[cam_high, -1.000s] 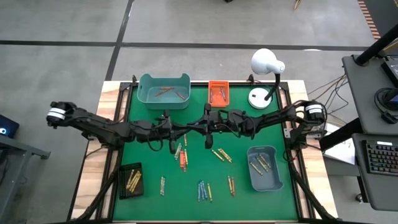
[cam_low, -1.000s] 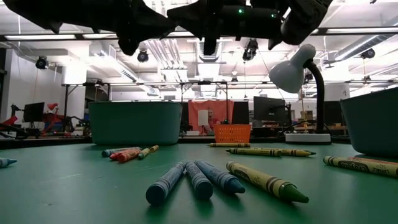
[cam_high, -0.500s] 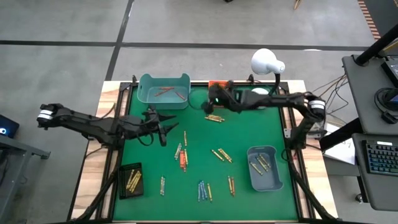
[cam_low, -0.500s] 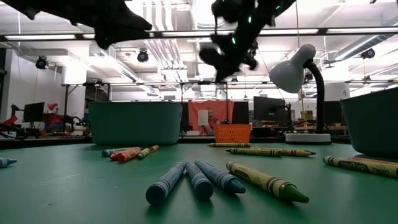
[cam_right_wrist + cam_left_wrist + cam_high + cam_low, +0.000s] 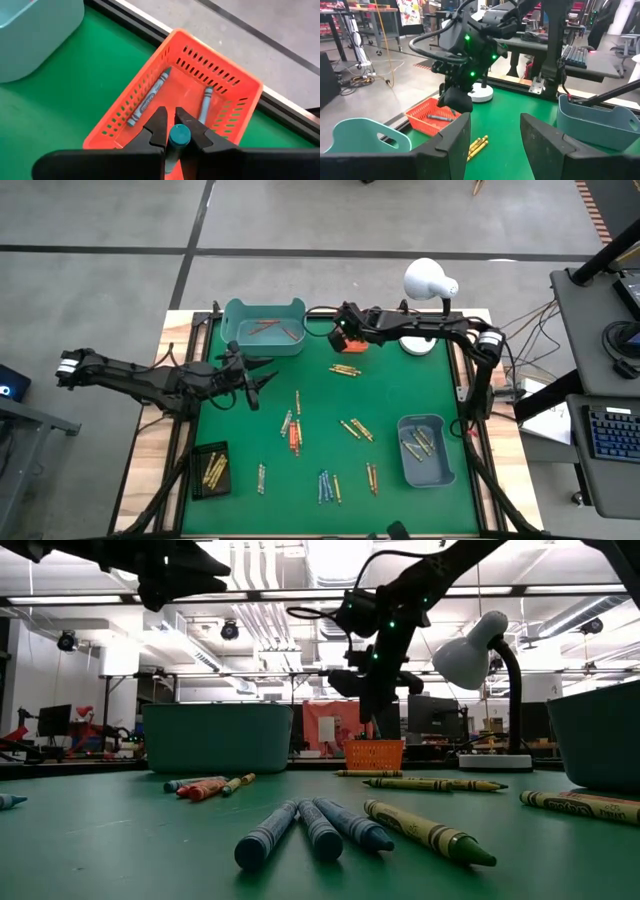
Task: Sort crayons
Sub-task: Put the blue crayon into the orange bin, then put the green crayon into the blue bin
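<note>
Hovering over the orange basket (image 5: 240, 95) at upper centre, we see the right gripper (image 5: 172, 131) clenching a blue crayon (image 5: 178, 136); left gripper (image 5: 262, 383) released; lamp (image 5: 428, 282) alongside.

Place: a big robot lab or workshop
Signs: bare pipes and lights on the ceiling (image 5: 270, 620), desks with screens (image 5: 52, 720), a keyboard (image 5: 612, 432), loose cables (image 5: 357, 75)
</note>
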Robot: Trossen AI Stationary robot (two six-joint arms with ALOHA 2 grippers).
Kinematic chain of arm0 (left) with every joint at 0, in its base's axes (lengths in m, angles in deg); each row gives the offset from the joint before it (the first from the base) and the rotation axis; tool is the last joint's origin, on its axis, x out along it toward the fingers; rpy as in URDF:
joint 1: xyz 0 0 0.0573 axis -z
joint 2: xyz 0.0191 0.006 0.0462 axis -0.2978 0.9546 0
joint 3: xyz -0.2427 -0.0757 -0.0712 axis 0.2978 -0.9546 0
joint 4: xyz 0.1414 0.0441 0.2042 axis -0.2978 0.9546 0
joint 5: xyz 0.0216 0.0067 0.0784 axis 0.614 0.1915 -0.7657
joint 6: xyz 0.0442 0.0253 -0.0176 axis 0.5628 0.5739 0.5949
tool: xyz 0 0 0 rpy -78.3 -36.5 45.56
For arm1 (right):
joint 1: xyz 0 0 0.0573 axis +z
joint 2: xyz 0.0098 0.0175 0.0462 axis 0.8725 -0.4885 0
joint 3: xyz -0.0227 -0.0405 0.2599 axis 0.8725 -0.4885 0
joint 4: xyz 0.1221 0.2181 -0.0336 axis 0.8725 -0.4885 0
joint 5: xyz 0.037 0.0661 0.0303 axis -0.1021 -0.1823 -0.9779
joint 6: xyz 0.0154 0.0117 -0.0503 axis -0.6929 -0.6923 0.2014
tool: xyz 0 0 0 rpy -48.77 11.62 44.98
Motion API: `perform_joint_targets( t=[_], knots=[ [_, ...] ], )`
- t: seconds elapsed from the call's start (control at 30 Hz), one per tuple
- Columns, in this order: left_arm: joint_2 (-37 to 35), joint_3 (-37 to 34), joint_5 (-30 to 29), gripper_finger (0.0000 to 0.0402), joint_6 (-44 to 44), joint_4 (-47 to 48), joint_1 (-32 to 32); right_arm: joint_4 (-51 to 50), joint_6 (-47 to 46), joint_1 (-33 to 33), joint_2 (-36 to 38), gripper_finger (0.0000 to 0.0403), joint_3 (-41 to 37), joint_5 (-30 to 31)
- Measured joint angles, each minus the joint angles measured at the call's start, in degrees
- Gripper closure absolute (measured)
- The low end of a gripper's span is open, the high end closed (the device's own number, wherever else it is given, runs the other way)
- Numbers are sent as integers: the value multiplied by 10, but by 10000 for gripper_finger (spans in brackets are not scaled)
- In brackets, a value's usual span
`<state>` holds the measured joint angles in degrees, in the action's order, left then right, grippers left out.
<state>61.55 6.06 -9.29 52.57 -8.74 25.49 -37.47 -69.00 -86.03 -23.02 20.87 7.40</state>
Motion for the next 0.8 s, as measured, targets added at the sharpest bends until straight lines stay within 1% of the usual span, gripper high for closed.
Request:
perform_joint_targets(
  t=[0.27,0.33,0.43,0.67,0.8],
  knots=[
    [10,0,0,247,0,0,0,2,1,0,-1,389,0,0],
    [12,0,0,247,0,0,0,2,1,0,-1,381,0,0],
    [16,0,0,247,0,0,0,2,1,0,-3,354,0,1],
    [22,0,0,247,-4,0,0,1,1,0,-1,274,0,1],
    [26,0,0,247,-25,0,0,1,1,3,23,247,0,-18]
  ],
)
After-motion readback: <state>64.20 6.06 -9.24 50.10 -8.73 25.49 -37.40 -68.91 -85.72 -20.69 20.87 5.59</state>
